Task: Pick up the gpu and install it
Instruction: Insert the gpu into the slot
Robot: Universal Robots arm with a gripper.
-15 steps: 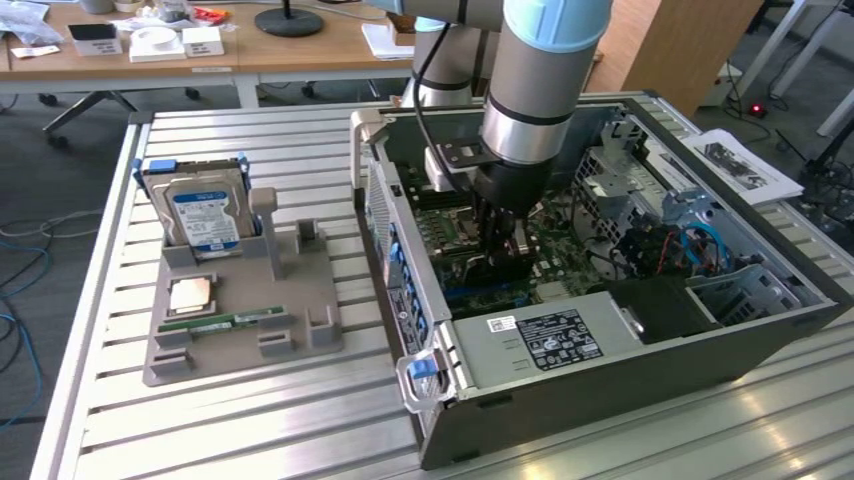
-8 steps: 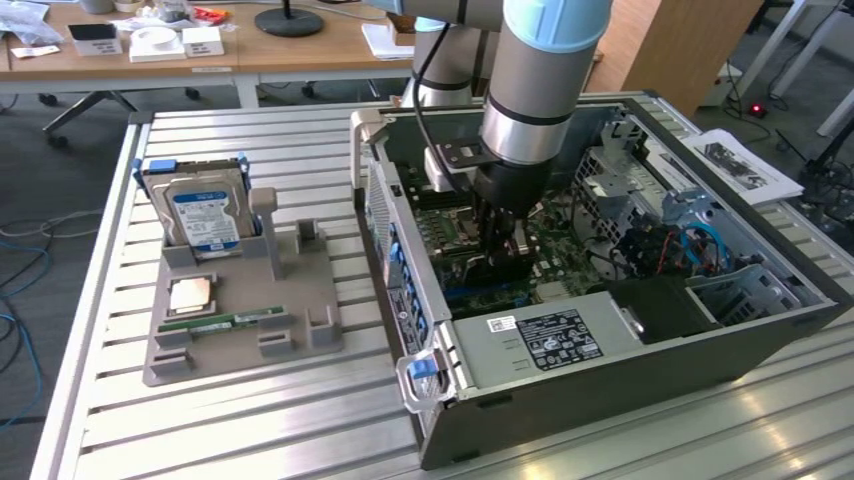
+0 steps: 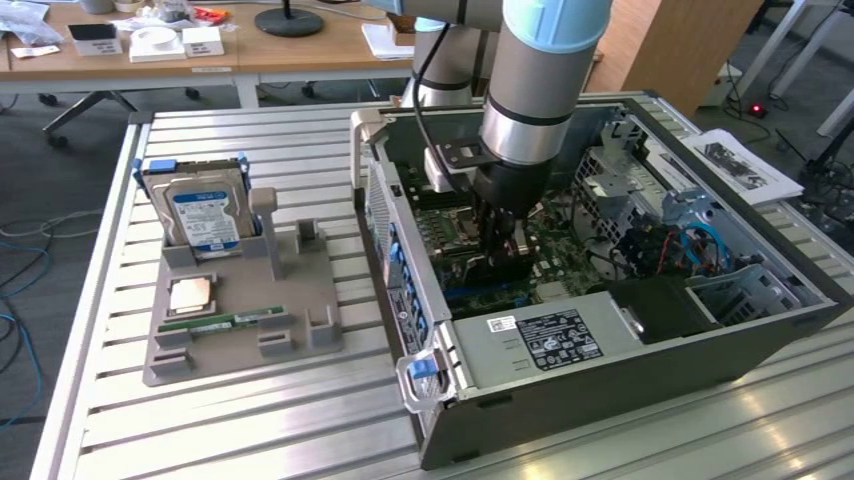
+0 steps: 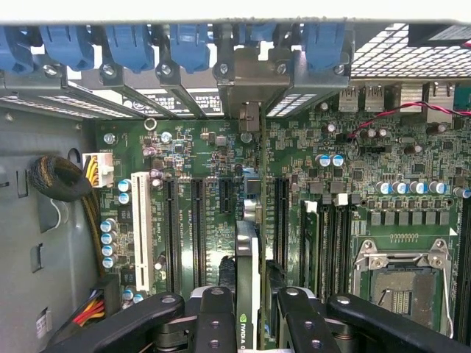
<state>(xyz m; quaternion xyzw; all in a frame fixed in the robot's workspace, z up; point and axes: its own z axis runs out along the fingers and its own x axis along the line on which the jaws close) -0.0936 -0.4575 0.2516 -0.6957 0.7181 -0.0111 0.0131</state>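
Slatted metal table (image 3: 267, 420) carries an open computer case (image 3: 641, 350) toward its right edge in the exterior view, and a grey stand (image 3: 240, 330) with a hard drive (image 3: 203, 215) toward its left edge. We see the gripper (image 4: 250, 309) lowered inside the case, clamped on the gpu (image 4: 249, 257), which stands on edge over the slots of the motherboard (image 4: 221, 154).

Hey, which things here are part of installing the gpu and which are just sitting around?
In the job:
gpu, edge-on, held in the gripper
motherboard slots
computer case

Lying about:
hard drive
memory stick
grey parts holder
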